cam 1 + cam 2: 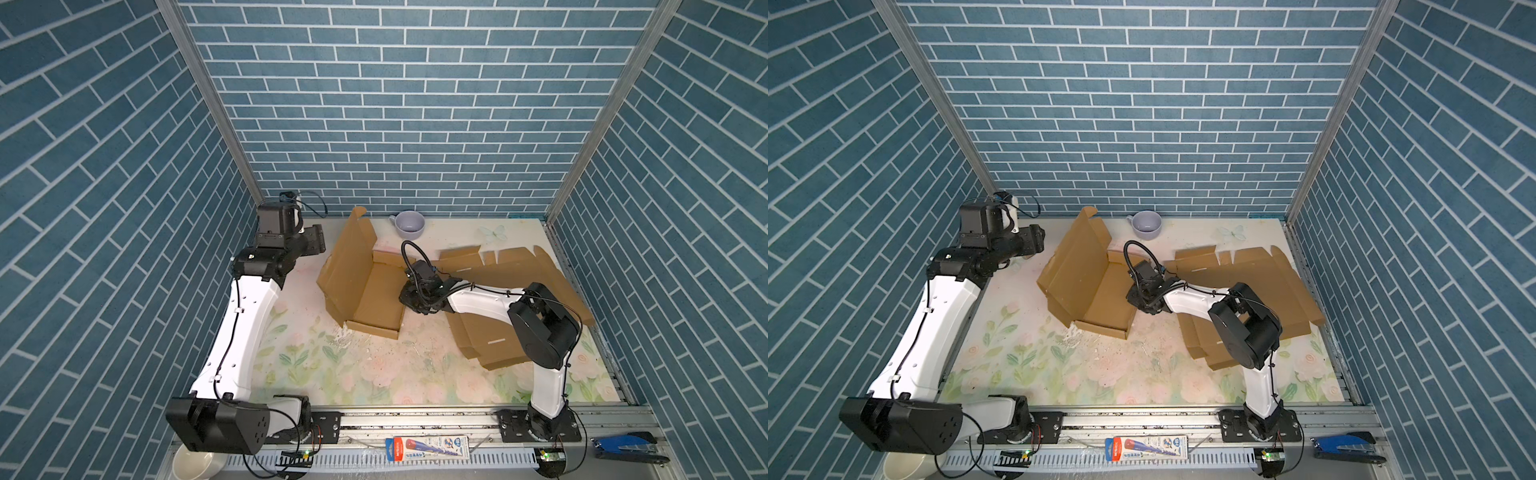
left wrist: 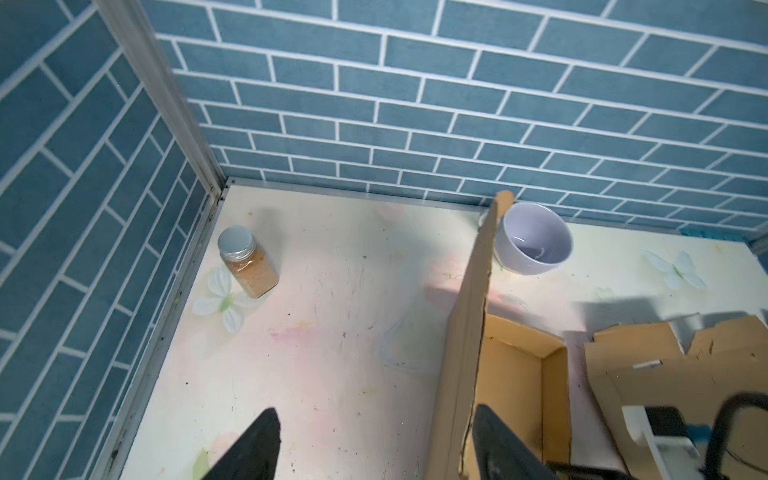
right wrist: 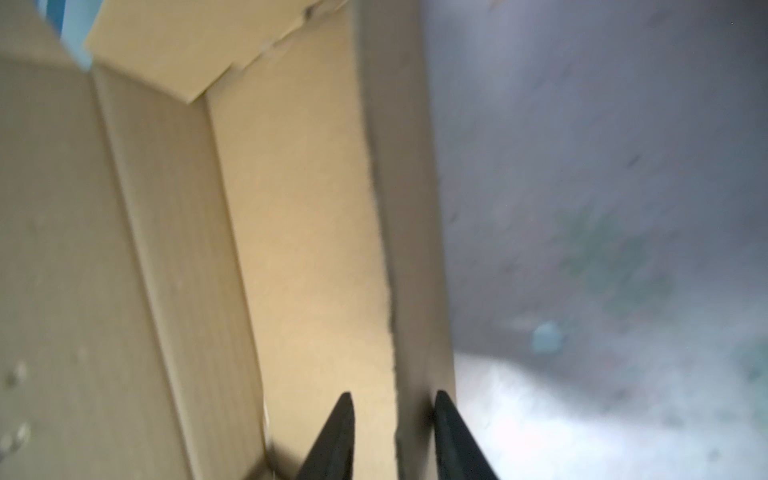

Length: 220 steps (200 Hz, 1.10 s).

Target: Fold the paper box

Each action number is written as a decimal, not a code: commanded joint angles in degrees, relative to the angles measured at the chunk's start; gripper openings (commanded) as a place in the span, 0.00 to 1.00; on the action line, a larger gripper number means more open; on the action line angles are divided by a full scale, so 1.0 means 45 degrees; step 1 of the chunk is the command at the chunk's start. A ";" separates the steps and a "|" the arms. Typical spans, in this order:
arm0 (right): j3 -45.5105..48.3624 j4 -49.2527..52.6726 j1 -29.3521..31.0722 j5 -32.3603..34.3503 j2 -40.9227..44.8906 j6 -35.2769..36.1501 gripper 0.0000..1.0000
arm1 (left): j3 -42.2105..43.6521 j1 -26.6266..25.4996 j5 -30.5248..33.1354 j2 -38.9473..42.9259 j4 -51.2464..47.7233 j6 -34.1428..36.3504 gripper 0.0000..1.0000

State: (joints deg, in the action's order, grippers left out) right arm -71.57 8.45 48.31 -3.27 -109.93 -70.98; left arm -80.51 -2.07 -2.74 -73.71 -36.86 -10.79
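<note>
The brown paper box (image 1: 374,291) (image 1: 1100,291) lies partly folded at mid-table, with low walls and a tall flap (image 1: 349,253) (image 2: 465,332) standing on its left side. My left gripper (image 1: 313,243) (image 1: 1036,241) (image 2: 375,409) is open just left of that flap and holds nothing. In the left wrist view the flap's edge rises close to one finger (image 2: 494,440). My right gripper (image 1: 409,301) (image 1: 1138,299) (image 3: 393,395) straddles the box's right wall (image 3: 415,249). Its jaws are open: the outer finger (image 3: 453,432) rests against the wall, while the inner finger stands off it.
A second, flat cardboard sheet (image 1: 519,282) (image 1: 1258,282) (image 2: 685,374) lies at the right under my right arm. A lilac cup (image 1: 409,224) (image 2: 536,241) stands at the back wall and a jar (image 2: 249,262) in the back-left corner. A white bowl (image 1: 193,463) and a stapler (image 1: 627,446) sit off the front edge.
</note>
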 commanded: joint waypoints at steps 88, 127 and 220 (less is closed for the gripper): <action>-0.8376 0.6249 -0.2475 -0.0504 -0.2601 1.3870 0.67 | 0.3027 0.1396 -0.0250 0.0440 0.1620 -0.1501 0.69; -1.1457 0.6692 -0.2456 -0.1799 -0.5221 1.5385 0.71 | 0.3288 0.1512 -0.0393 0.0503 0.1579 -0.1371 0.69; -1.3676 0.7349 -0.2134 -0.1344 -0.7499 1.5986 0.49 | 0.3536 0.2035 -0.0552 0.0876 0.1407 -0.1239 0.69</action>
State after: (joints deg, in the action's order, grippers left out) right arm -131.63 39.13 37.63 -10.37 -145.05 -1.85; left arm -64.75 5.89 -4.67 -71.57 -29.78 -16.99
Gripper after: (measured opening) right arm 0.541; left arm 0.691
